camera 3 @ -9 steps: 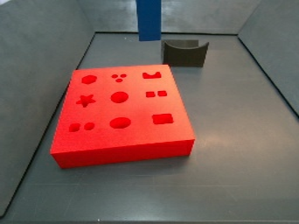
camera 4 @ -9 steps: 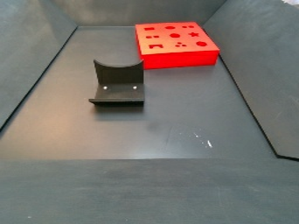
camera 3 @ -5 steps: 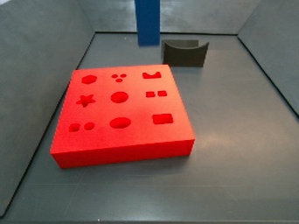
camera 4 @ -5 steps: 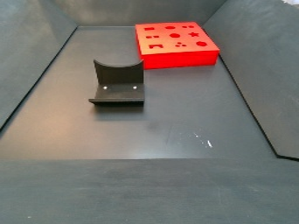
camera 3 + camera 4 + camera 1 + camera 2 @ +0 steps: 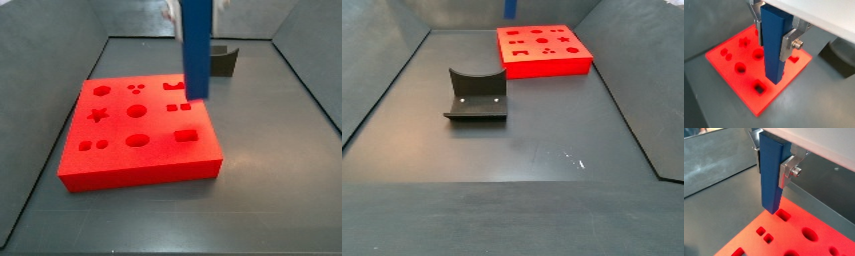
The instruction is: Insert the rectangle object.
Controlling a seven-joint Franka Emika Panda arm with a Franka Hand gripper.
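My gripper is shut on the rectangle object, a long blue bar, and holds it upright; both wrist views show this. Silver fingers clamp its upper part. The bar hangs over the flat red block with shaped holes; its lower end is above the block's far right part in a side view. A rectangular hole lies nearer the block's front edge. In the wrist view the bar's tip hovers by a square hole. The gripper itself is mostly above the side views.
A small dark grey curved-top holder stands on the dark floor away from the red block; the bar partly hides it in a side view. Grey walls enclose the floor.
The blue bar has moved mostly down, and now hangs over the red block. The block and the holder have not moved.
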